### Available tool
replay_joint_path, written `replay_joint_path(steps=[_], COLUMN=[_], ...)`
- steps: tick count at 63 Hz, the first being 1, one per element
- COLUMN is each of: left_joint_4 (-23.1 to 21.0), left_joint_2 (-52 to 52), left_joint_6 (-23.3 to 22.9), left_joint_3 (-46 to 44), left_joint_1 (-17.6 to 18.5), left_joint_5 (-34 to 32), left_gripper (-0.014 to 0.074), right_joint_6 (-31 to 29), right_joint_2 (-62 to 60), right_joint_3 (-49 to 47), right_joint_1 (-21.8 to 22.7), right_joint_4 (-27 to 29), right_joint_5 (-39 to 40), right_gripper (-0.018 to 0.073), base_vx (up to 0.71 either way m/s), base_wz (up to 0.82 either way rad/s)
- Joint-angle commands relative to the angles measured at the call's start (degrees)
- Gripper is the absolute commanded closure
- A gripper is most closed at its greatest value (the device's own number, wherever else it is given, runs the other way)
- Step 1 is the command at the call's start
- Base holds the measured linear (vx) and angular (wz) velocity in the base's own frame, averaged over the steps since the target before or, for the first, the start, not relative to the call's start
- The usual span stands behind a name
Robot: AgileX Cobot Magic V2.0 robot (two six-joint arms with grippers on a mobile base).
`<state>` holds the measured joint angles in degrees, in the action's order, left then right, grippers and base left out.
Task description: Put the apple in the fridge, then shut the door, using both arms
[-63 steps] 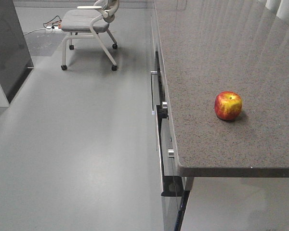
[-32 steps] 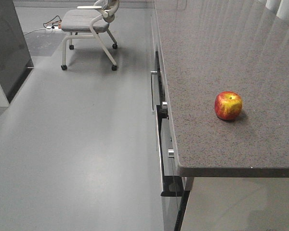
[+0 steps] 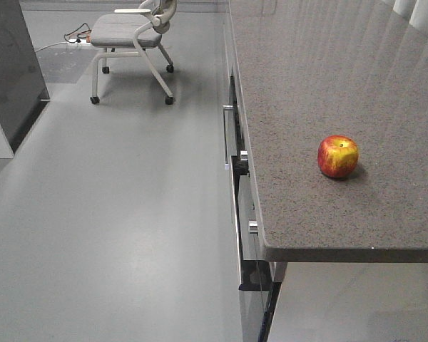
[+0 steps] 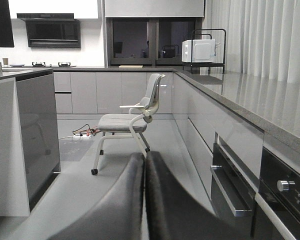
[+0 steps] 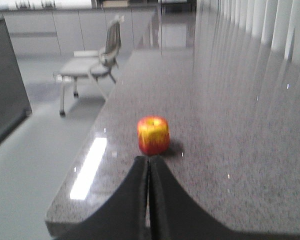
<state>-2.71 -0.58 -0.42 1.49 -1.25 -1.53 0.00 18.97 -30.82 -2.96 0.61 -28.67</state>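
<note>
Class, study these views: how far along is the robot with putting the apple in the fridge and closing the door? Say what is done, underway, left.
Done: nothing; the apple sits on the counter, untouched. In hand: the right gripper points at the apple, fingers shut, short of it; the left gripper, also shut, faces the chair. Left: grasp, carry to the fridge, place, shut it.

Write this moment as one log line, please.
apple: on counter, untouched | right hand: shut, facing apple | left hand: shut
</note>
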Motion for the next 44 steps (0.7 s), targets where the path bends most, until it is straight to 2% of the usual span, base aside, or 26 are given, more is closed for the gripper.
replay_joint_path(steps=[1, 10, 23, 30, 44], left_joint_4=[-0.4, -0.4, -0.4, -0.4, -0.4], left_joint_2=[-0.9, -0.9, -0.9, -0.9, -0.9], left_joint_6=[-0.6, -0.6, -0.6, -0.6, -0.6], left_joint_3=[1.2, 1.2, 1.2, 1.2, 1.2], left_joint_1=[-0.1, -0.1, -0.1, -0.1, -0.1], left_joint_5=[-3.9, -3.9, -3.9, -3.9, -3.9], left_gripper=[0.0603, 0.0603, 0.0603, 0.0603, 0.0603], right_joint_6=[-0.3, -0.3, -3.1, -5.1, -7.6], right_joint_2=[5.9, 15.2, 25.5, 31.0, 40.9], right_joint_3=[-6.1, -11.7, -16.0, -18.0, -22.4], right_joint_1=[0.1, 0.1, 0.1, 0.1, 0.1], right_joint_4=[-0.6, -0.6, -0.6, 0.6, 1.0], right_joint_5=[-2.7, -10.5, -13.1, -13.3, -12.5], right_gripper=[0.0563, 0.0561, 0.0503, 0.0389, 0.0055], base_vx=[0.00, 0.00, 0.00, 0.00, 0.00], base_wz=[0.00, 0.00, 0.00, 0.00, 0.00])
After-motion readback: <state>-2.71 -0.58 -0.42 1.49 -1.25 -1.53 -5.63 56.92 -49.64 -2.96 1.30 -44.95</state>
